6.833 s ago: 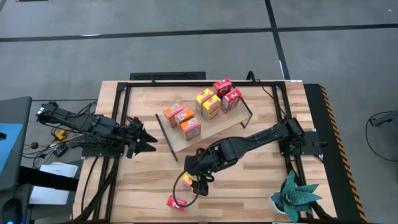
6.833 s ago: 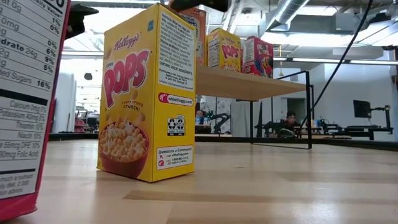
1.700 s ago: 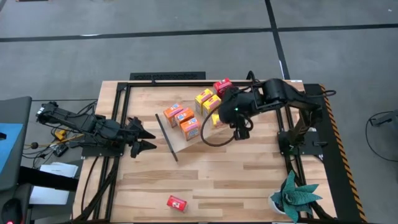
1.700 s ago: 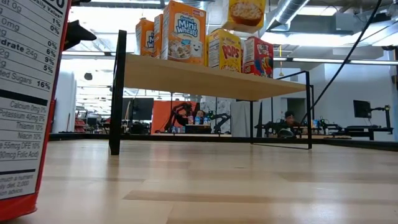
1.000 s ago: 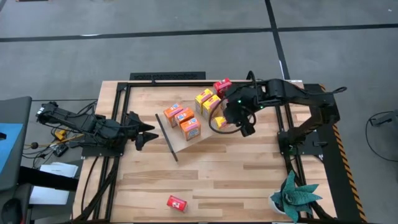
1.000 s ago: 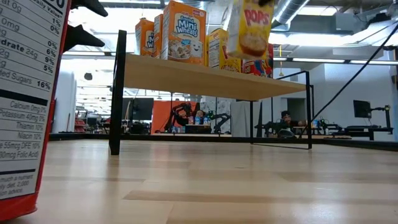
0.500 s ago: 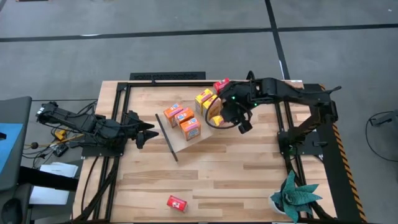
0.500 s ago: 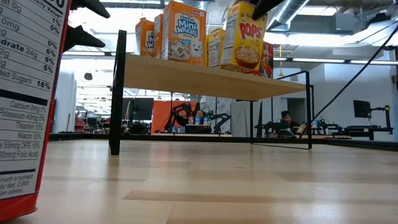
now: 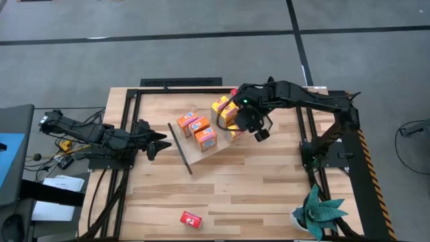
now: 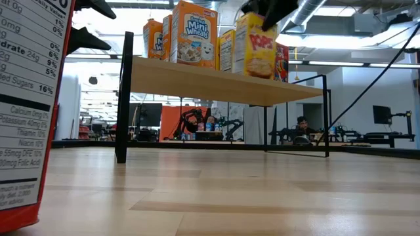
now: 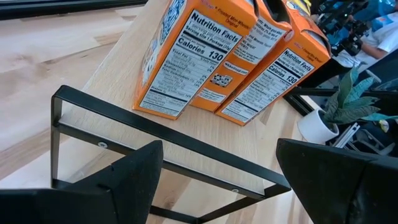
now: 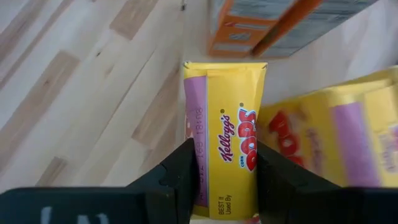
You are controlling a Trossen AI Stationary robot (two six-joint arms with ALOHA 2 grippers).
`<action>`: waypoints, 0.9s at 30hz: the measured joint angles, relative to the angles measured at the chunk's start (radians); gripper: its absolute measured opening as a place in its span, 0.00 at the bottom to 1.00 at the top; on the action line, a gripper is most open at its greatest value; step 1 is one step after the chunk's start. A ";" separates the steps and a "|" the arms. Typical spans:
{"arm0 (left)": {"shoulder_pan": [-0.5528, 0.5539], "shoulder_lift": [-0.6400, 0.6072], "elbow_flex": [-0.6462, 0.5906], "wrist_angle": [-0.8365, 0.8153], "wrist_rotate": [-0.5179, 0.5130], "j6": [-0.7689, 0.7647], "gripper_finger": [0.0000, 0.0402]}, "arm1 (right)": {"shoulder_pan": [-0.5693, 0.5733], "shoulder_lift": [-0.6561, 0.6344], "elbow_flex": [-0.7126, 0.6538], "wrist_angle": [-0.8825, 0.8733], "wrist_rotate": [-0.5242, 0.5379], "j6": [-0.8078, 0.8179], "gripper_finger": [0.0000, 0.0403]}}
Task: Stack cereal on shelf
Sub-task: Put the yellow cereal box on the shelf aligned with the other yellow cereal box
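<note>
The yellow cardboard Pops cereal box [image 12: 227, 149], pinched by the right gripper [image 12: 224, 171], hovers over the light-wood shelf [image 9: 225, 141] beside its yellow twin [image 12: 339, 134]; lower squarely before releasing. Left gripper [image 9: 153, 136] waits spread, left.

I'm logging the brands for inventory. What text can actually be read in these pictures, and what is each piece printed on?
"Kellogg's POPS": top of the yellow box held by the right hand.
"POPS": same box's front.
"Mini Wheats": orange box on the shelf.
"Nutrition Facts", "Calories 130": orange boxes' side panels.
"Sugars 16%", "Niacin": near red box.
Finer print: too small to read.
</note>
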 joint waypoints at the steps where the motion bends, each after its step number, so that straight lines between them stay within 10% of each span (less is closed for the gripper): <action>1: 0.000 0.000 0.000 0.000 0.000 0.000 0.76 | -0.001 0.009 0.003 0.009 -0.003 -0.004 0.38; 27: 0.000 0.000 0.000 0.000 0.000 -0.029 0.76 | 0.003 0.021 0.004 0.022 0.129 -0.035 0.60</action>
